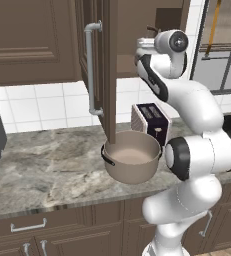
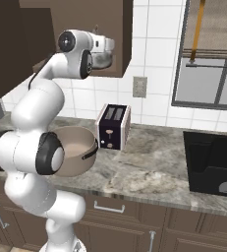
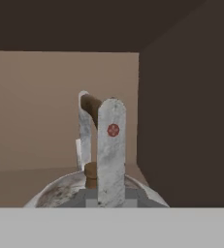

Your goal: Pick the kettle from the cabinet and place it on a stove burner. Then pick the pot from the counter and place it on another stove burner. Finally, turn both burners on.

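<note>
Sitting inside the open cabinet [image 2: 112,34], the kettle [image 2: 101,58] is high above the counter [image 1: 47,160]; in the hand view its shiny round top [image 3: 60,193] is right under the camera and its thin brown grip [image 3: 90,104] runs between the handle's two marbled uprights; the gripper [image 3: 98,145] is squeezed tight on that handle, so it looks like it has the kettle; the handle is thin and smooth, so the kettle could swing or slip out when the arm pulls back; if it drops, it could land on the pot [image 1: 132,157] or the toaster [image 2: 112,125], which both stand right below; the cabinet's side wall is close beside the hand, so a crooked pull could bump the kettle against the wood and knock it loose; the open door [image 1: 107,70] with its long silver bar [image 1: 92,70] hangs just beside the arm, and a wide swing could hit it; the stove [image 2: 213,165] is well off to the right, so the kettle has a long way to travel; a fast carry could make it tip.
</note>
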